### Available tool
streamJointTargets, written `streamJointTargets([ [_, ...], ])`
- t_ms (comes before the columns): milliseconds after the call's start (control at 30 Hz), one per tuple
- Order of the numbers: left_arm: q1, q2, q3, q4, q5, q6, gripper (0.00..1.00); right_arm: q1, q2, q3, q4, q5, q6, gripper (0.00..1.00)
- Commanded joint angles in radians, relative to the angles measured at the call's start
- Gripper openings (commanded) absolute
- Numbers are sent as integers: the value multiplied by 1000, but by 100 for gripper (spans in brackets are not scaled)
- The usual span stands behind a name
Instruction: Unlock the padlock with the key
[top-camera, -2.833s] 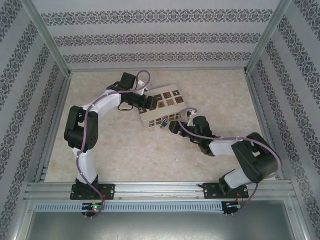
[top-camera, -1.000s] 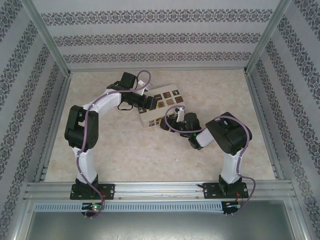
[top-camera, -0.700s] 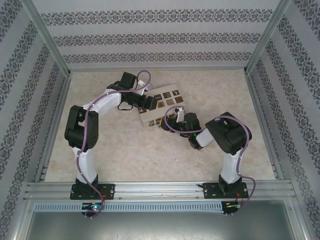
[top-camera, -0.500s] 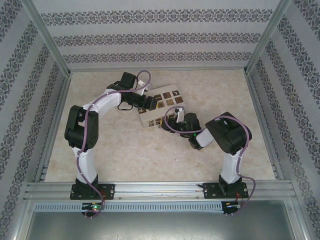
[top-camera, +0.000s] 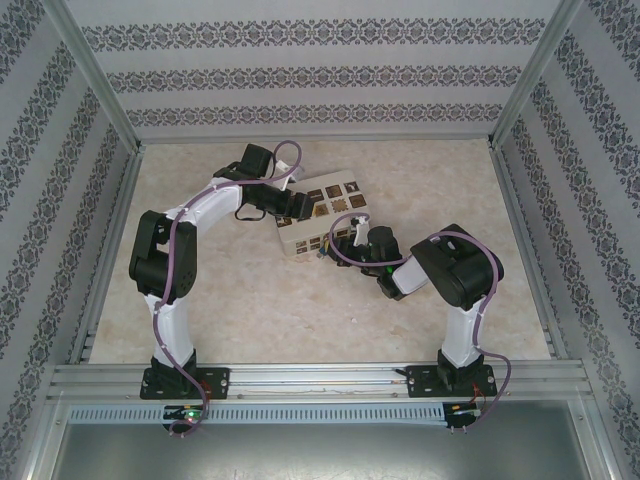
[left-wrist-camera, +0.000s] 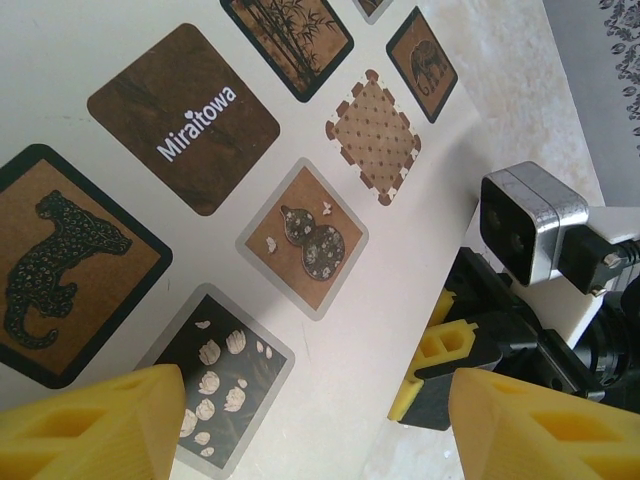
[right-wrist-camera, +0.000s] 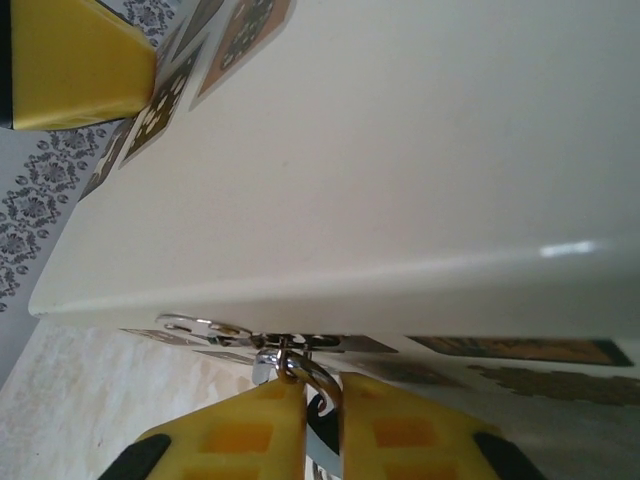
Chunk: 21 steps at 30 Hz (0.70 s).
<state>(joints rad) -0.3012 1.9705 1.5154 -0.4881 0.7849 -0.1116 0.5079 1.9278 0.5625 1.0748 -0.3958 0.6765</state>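
— From above?
— The left gripper (top-camera: 300, 207) reaches over the white box (top-camera: 345, 192). The right gripper (top-camera: 337, 243) meets the box's near side wall.
— Left wrist?
— Its yellow fingers (left-wrist-camera: 90, 420) stand spread wide above the brown-patterned lid.
— Right wrist?
— Those fingers are nearly together. They pinch the padlock (right-wrist-camera: 321, 432) (a bluish sliver, its silver shackle looped above), which hangs at the box's hasp (right-wrist-camera: 200, 325) under the lid edge.

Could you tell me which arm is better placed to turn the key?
Right: the right gripper pinches the padlock at the white box's edge; the left gripper stands open over its top.
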Motion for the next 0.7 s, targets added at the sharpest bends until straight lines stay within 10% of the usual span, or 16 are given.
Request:
streamJointTargets([
  [0, -8, 33, 5, -73, -16, 18, 71, 7, -1, 2, 45, -14, -1, 12],
  [667, -8, 31, 5, -74, -20, 18, 71, 3, -50, -50, 93, 91, 83, 1],
])
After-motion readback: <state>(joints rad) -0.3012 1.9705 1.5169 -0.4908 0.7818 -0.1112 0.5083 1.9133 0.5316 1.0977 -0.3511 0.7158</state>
